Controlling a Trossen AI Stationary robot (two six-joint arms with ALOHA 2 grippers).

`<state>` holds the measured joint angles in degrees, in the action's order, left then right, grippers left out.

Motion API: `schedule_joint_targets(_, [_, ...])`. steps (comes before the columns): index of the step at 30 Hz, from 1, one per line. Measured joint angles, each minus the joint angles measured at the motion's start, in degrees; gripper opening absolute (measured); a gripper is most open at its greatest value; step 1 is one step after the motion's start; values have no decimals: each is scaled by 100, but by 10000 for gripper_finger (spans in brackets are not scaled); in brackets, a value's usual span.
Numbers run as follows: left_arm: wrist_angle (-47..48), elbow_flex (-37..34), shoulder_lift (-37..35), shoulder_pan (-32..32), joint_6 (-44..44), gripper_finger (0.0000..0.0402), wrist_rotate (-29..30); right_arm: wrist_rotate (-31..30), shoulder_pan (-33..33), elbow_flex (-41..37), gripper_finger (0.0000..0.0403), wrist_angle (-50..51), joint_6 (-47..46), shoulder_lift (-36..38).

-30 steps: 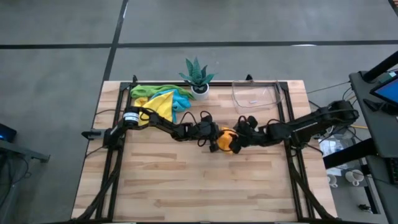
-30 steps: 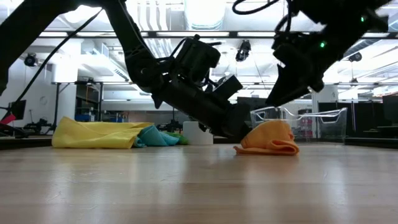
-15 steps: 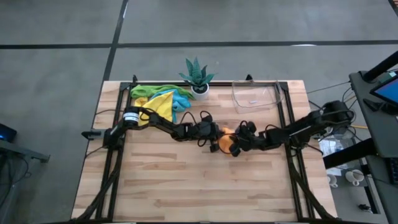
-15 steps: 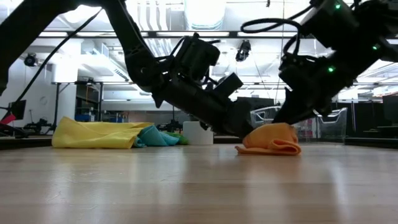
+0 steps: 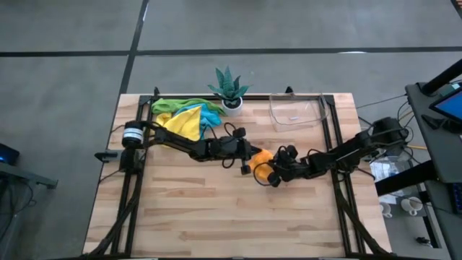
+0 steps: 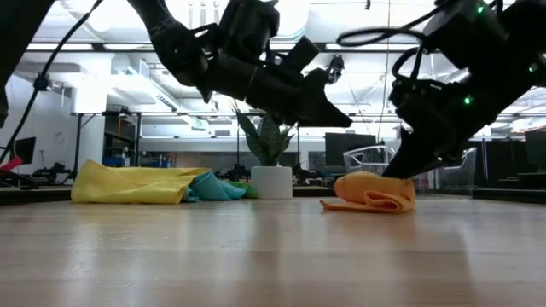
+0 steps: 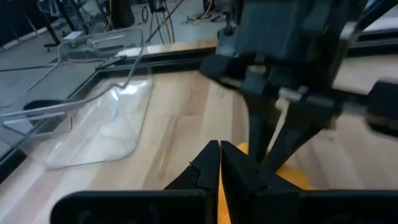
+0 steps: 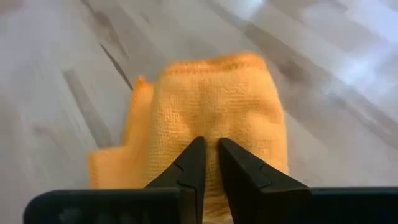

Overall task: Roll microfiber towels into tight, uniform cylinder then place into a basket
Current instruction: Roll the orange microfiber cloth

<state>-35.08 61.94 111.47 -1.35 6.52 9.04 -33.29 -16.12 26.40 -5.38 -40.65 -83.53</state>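
Note:
An orange towel (image 5: 261,159), loosely rolled, lies on the table's middle (image 6: 371,194). My right gripper (image 8: 210,144) reaches it from the table's right, its fingers drawn together on the roll's top (image 6: 399,166). My left gripper (image 6: 345,119) hangs shut above and to the left of the roll (image 5: 250,156), touching nothing; its own view shows the closed fingers (image 7: 219,163) over the orange cloth. The clear basket (image 5: 296,112) stands at the far right. More towels, yellow, green and blue (image 5: 184,115), lie heaped at the far left. My right gripper pinches the orange towel's upper layer (image 8: 211,124) at the end of the roll nearest it, with only a thin strip of cloth showing between its two fingers. The fingers slant down from the table's right (image 6: 394,175). The roll rests on the table.
A potted spiky plant (image 5: 229,88) stands at the far edge between the towel heap and the basket. The table's dark frame rails (image 5: 333,137) run along the sides. Bare wood (image 5: 231,217) fills the near half.
My left gripper, shut throughout, has risen off the orange towel and now hangs clear above it. My right gripper has sunk onto the roll's right end and its fingers have drawn together there. The roll has stayed on the table.

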Motion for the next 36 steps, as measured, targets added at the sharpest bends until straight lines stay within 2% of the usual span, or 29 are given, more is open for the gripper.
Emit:
schedule_joint_targets(3, [29,-81,13,45,-67,0,-4,-27,0,-14,43,-78,16,-128])
schedule_joint_targets(8, [-410,-60,462,72,-513,0,-166,-47,0,-12,43,-154,50,-213])
schedule_joint_targets(17, [-608,369,1282,181,-956,0,-323,-31,0,3,43,-247,236,-91])
schedule_joint_targets(23, [-592,376,1366,371,-1075,0,-321,-101,0,33,43,-222,398,-69])
schedule_joint_targets(27, [-604,372,1396,409,-1069,0,-278,-186,0,98,43,-59,527,225])
schedule_joint_targets(32, [-619,381,1445,396,-1068,0,-254,-680,34,138,43,483,532,762])
schedule_joint_targets(36, [-615,437,1537,392,-1022,0,-251,-634,339,105,43,521,402,912])
